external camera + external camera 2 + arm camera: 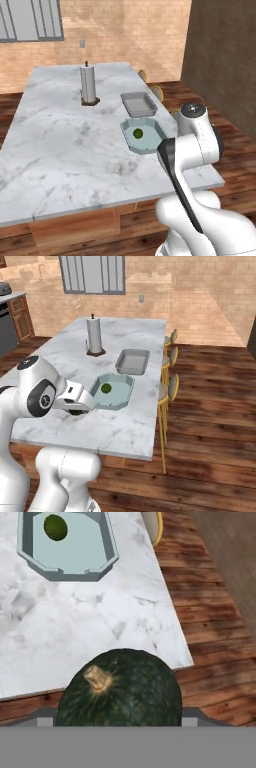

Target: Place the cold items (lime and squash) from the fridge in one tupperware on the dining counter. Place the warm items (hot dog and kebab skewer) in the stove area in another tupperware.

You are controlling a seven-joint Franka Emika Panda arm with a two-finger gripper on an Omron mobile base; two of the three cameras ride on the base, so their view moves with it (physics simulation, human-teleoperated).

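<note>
From the left base view, a white robot arm rises at lower right over a marble dining counter (pixel 60 150); beyond it sits a pale blue tupperware (pixel 145 134) with a green lime (pixel 138 133) inside, a grey tupperware (pixel 138 104) just behind it, and an upright paper towel holder (pixel 89 86) farther back. From the right base view, the gripper (pixel 76 407) hangs low over the counter, just short of the blue tupperware, something dark beneath it. In the hand view, a dark green squash (pixel 120 689) with a tan stem sits between the fingers, which appear clamped on it though their tips are hidden; the lime lies ahead in the tupperware
</note>
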